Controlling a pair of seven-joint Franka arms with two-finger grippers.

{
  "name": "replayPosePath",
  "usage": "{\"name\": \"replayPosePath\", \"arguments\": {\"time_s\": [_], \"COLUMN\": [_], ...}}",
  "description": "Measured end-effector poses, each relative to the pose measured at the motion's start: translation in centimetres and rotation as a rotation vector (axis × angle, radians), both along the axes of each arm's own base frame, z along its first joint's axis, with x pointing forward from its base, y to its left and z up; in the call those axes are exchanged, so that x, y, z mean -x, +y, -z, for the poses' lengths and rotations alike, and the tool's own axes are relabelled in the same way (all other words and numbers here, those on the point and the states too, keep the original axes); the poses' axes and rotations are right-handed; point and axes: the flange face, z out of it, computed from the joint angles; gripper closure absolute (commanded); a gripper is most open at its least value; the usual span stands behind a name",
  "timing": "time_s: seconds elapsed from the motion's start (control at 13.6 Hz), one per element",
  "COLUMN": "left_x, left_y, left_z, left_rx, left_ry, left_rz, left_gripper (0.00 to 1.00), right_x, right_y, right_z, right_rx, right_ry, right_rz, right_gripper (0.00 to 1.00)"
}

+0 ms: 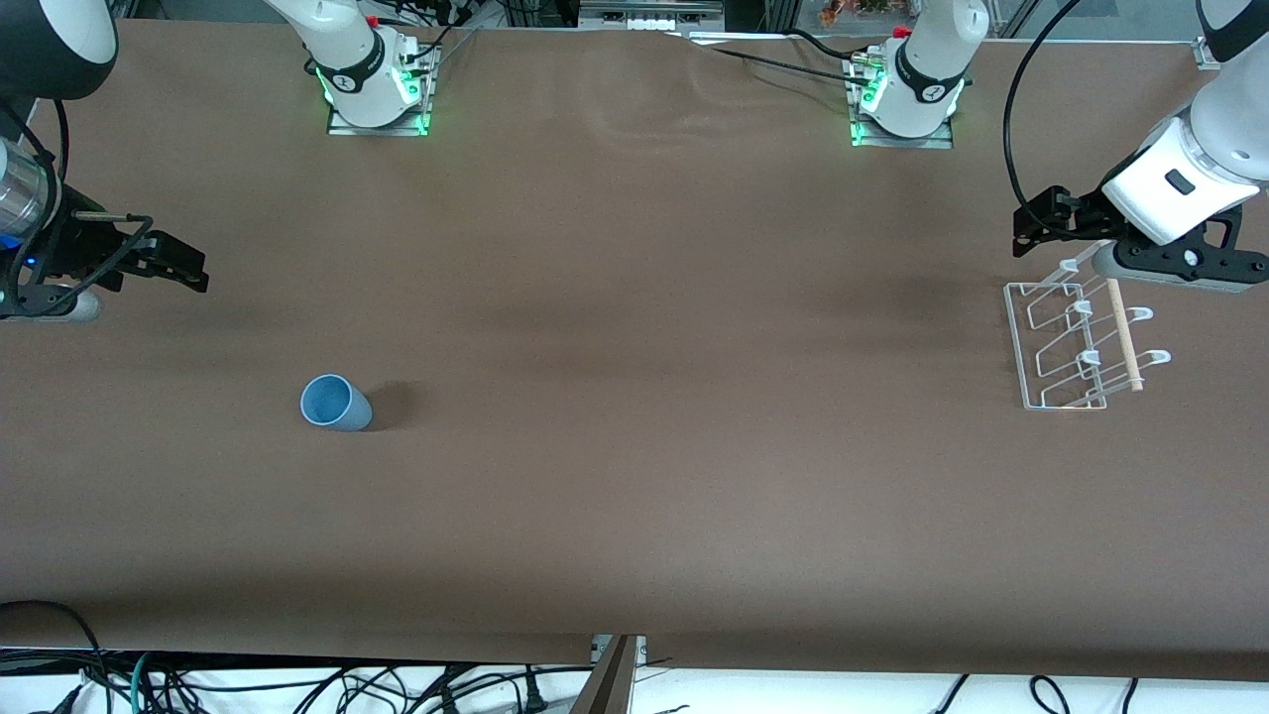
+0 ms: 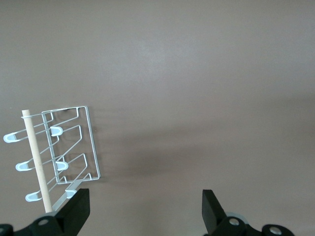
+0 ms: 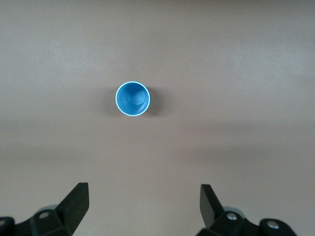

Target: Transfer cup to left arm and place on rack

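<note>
The light-blue cup [image 1: 335, 403] stands upright on the brown table toward the right arm's end; the right wrist view shows it from above [image 3: 133, 99], empty. My right gripper [image 1: 183, 266] hangs open and empty above the table, apart from the cup. Its fingers [image 3: 76, 199] are spread wide. The white wire rack [image 1: 1076, 342] with its wooden dowel lies toward the left arm's end and also shows in the left wrist view [image 2: 59, 155]. My left gripper [image 1: 1036, 223] is open and empty, up in the air beside the rack's edge nearest the bases.
The brown table [image 1: 634, 347] spans the view. The two arm bases [image 1: 377, 84] [image 1: 907, 94] stand along its edge farthest from the front camera. Cables lie past the table's near edge.
</note>
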Motion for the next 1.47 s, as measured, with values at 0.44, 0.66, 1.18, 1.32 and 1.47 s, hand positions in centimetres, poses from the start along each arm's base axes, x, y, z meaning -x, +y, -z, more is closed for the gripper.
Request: {"name": "replayPosePath", "arguments": {"time_s": [0.44,0.66,1.18,1.32,1.47], "left_x": [0.0,0.1,0.1,0.1,0.1], "left_y": [0.0,-0.1,-0.1,-0.1,-0.1], "left_z": [0.0,0.0,-0.3,-0.3,-0.3], "left_rx": [0.0,0.0,0.0,0.0,0.0], "left_ry": [0.004,0.004,0.0,0.0,0.0], "left_rz": [0.0,0.001,0.002,0.002,0.002], "left_gripper": [0.0,0.0,0.0,0.0,0.0], "right_x": [-0.2,-0.4,-3.3,-4.8,-6.0], "right_y": [0.0,0.0,-0.6,-1.5,-2.8], "right_z": [-0.5,-0.5,6.6,10.4,13.6], "right_rx": [-0.001,-0.001,0.002,0.003,0.002], "right_ry": [-0.011,-0.014,0.067,0.092,0.102], "right_rz": [0.0,-0.001,0.008,0.021,0.041], "right_gripper": [0.0,0.0,0.0,0.0,0.0]}}
